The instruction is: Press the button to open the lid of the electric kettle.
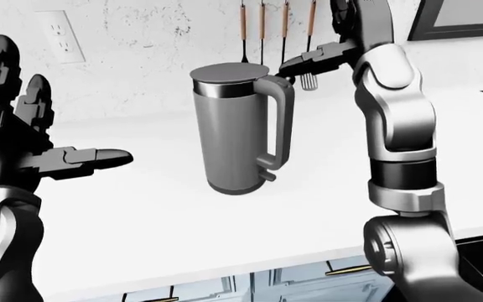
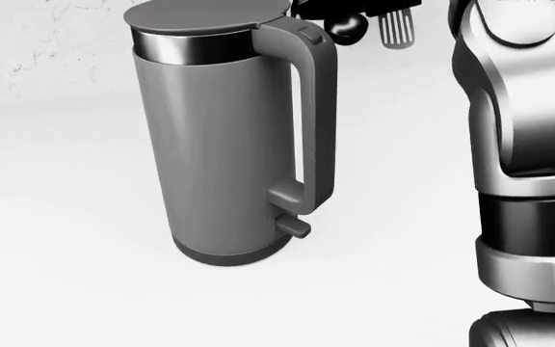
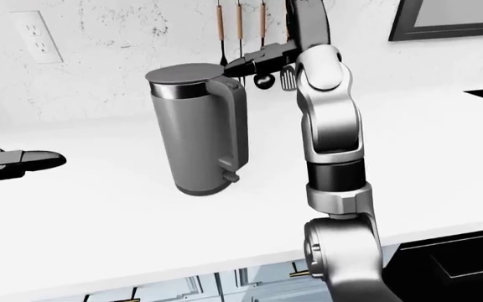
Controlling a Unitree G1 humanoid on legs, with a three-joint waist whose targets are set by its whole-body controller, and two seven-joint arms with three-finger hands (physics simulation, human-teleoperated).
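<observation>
A tall grey electric kettle (image 1: 233, 132) stands upright on the white counter (image 1: 182, 220). Its flat lid (image 1: 229, 72) is down. Its handle (image 1: 279, 119) faces the view's right, and a small button (image 2: 308, 32) sits on top of the handle. My right hand (image 1: 290, 67) reaches in from the upper right with its dark fingers (image 2: 343, 25) stretched out right beside the handle top. I cannot tell whether they touch the button. My left hand (image 1: 57, 129) is open with spread fingers, left of the kettle and apart from it.
Utensils (image 1: 262, 25) hang on the wall behind the kettle, with a slotted spatula (image 2: 396, 27) by my right hand. A wall socket (image 1: 61, 34) is at the upper left. A dark frame (image 1: 459, 19) is at the upper right. Cabinet fronts with brass handles (image 1: 346, 270) show below the counter edge.
</observation>
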